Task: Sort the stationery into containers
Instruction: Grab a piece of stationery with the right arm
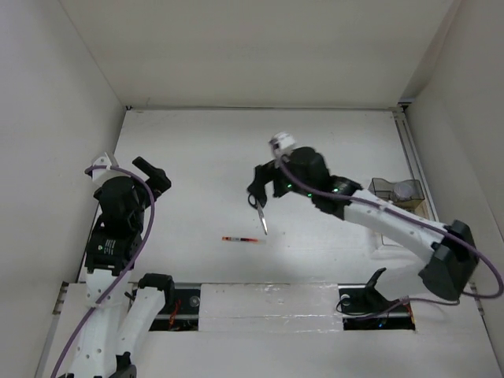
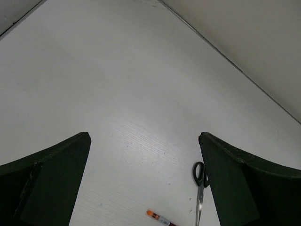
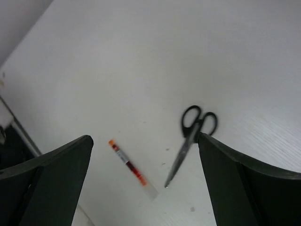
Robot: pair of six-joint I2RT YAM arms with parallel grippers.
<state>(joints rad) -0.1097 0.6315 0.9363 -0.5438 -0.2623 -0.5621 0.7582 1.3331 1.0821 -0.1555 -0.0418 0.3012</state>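
Small black-handled scissors (image 1: 261, 216) lie shut on the white table, with a red-and-dark pen (image 1: 240, 239) just near-left of them. My right gripper (image 1: 264, 193) is open and empty, hovering above the scissors. In the right wrist view the scissors (image 3: 190, 139) lie close to the right finger and the pen (image 3: 131, 167) lies between the fingers. My left gripper (image 1: 153, 172) is open and empty at the table's left; its view shows the scissors (image 2: 200, 188) and the pen's tip (image 2: 160, 219). Transparent containers (image 1: 386, 187) stand at the right edge. The green pen is out of view.
White walls close in the table at the back, left and right. Something round and greyish (image 1: 408, 189) sits among the containers, and an amber-tinted box (image 1: 415, 207) stands just nearer. A black rail with cables runs along the near edge (image 1: 268, 303).
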